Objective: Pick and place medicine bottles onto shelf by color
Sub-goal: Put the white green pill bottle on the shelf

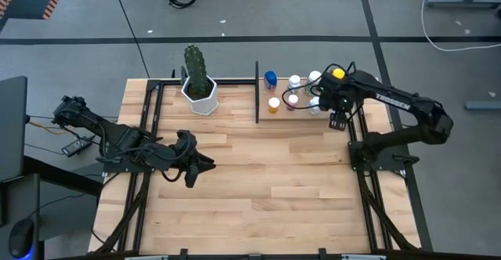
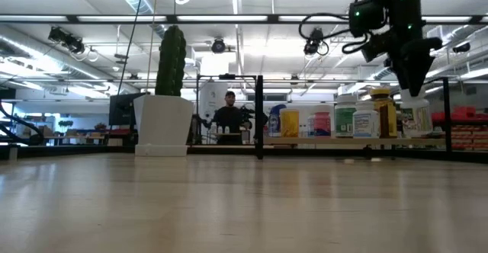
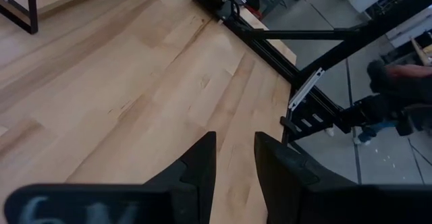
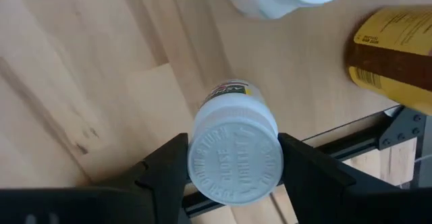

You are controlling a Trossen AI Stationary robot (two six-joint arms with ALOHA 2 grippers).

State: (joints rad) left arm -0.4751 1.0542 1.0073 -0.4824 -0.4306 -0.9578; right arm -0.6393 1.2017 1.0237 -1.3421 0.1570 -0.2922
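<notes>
Right tool [image 4: 233, 158] of mine hangs over the far-right corner of the bench, fingers spread on either side of a small white-capped medicine bottle [image 4: 234, 158] standing upright directly beneath, its long axis vertical; whether the pads touch it I cannot tell. That bottle stands on the light-wood shelf [image 1: 301, 117] among its fellows; I count about seven bottles there. Left tool [image 3: 234, 158] waits nearly closed, empty, well apart at near left.

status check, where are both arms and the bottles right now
Right gripper over the shelf, fingers either side of a white-capped bottle. Left gripper idle mid-table, holding nothing. Other bottles crowd close.
</notes>
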